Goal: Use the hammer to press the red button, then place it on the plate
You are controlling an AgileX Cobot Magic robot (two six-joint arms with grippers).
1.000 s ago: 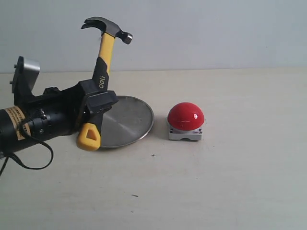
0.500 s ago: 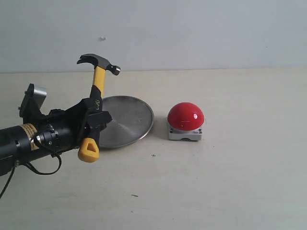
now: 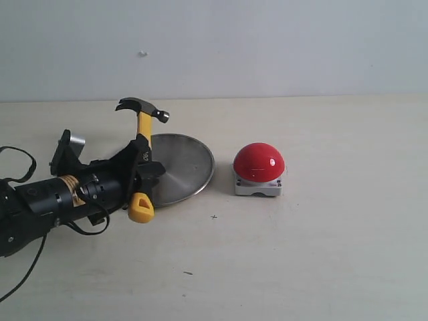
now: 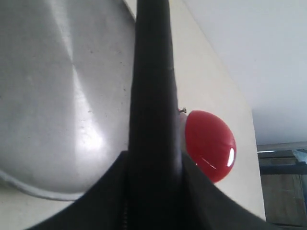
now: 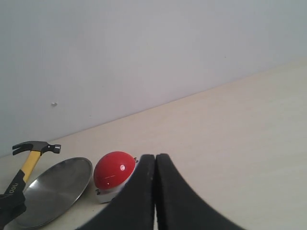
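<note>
My left gripper (image 3: 142, 172) is shut on the hammer (image 3: 142, 144), holding its yellow-and-black handle nearly upright over the left edge of the plate (image 3: 179, 167). The dark head points up and the yellow looped end hangs below the fingers. In the left wrist view the black handle (image 4: 152, 96) runs between the jaws, with the plate (image 4: 57, 96) on one side and the red button (image 4: 211, 143) on the other. The red button (image 3: 259, 162) stands on its grey base to the right of the plate. My right gripper (image 5: 155, 160) is shut on nothing and is absent from the exterior view.
The pale table (image 3: 321, 254) stretches in front of and to the right of the button. A plain wall (image 3: 267, 47) closes the back. The left arm's black cable (image 3: 20, 160) loops at the left edge.
My left gripper has come down and moved right with the hammer, from well above the table to just over the plate's left edge. Button and plate stay put.
</note>
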